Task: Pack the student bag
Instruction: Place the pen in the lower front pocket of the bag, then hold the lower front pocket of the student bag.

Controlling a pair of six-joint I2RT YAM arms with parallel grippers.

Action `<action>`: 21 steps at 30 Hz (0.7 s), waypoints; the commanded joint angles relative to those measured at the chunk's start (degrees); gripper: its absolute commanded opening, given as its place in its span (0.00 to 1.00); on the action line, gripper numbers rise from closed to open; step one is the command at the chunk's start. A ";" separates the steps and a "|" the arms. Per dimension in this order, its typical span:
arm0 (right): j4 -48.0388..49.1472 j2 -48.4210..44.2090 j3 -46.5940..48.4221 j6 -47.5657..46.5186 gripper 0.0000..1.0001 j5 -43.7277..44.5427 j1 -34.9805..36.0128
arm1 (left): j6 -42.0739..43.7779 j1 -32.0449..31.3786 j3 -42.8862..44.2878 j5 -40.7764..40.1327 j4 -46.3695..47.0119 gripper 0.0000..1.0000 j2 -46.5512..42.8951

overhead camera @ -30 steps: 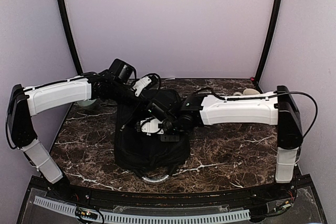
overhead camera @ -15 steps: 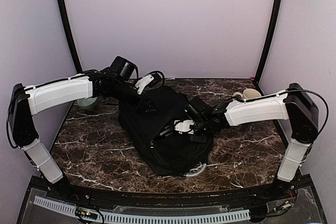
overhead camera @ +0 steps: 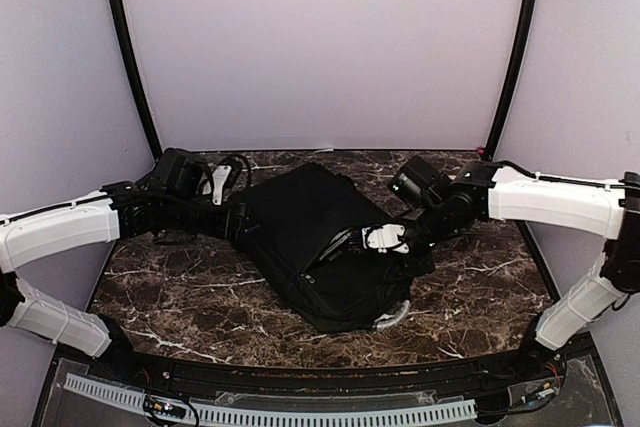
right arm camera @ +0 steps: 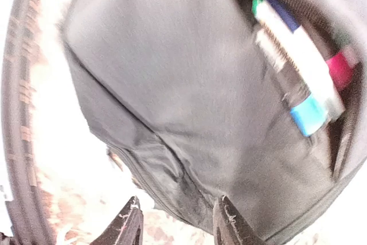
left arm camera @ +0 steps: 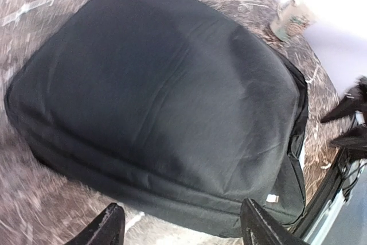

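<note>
Lying slantwise across the middle of the dark marble table (overhead camera: 170, 287), the student bag (overhead camera: 300, 217) has an arm at each end; the left gripper (left arm camera: 180, 217) hovers at its closed end, jaws wide and empty, seemingly ready to steady it; the right gripper (right arm camera: 179, 215), jaws parted on nothing, faces the pocket holding markers (right arm camera: 298, 78); pale lilac walls (overhead camera: 320, 47) enclose the table.

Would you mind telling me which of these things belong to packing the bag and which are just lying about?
For the job:
- the student bag
- the markers in its open pocket

Lying about:
- the patterned cup beyond the bag
</note>
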 commanded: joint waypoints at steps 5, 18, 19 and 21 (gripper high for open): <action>1.16 1.32 11.10 5.91 0.42 -15.60 -0.62 | -21.47 -0.58 -11.97 1.06 10.82 0.71 -3.62; 20.94 16.79 15.18 21.06 0.38 -19.72 -4.13 | -37.18 -8.66 -19.69 -0.24 21.58 0.84 0.76; 21.67 17.92 14.23 21.78 0.37 -19.76 -4.16 | -37.72 -8.85 -19.72 0.16 22.63 0.84 1.72; 22.71 19.67 12.01 22.75 0.37 -19.60 -4.10 | -38.33 -9.59 -19.71 0.84 24.94 0.85 3.71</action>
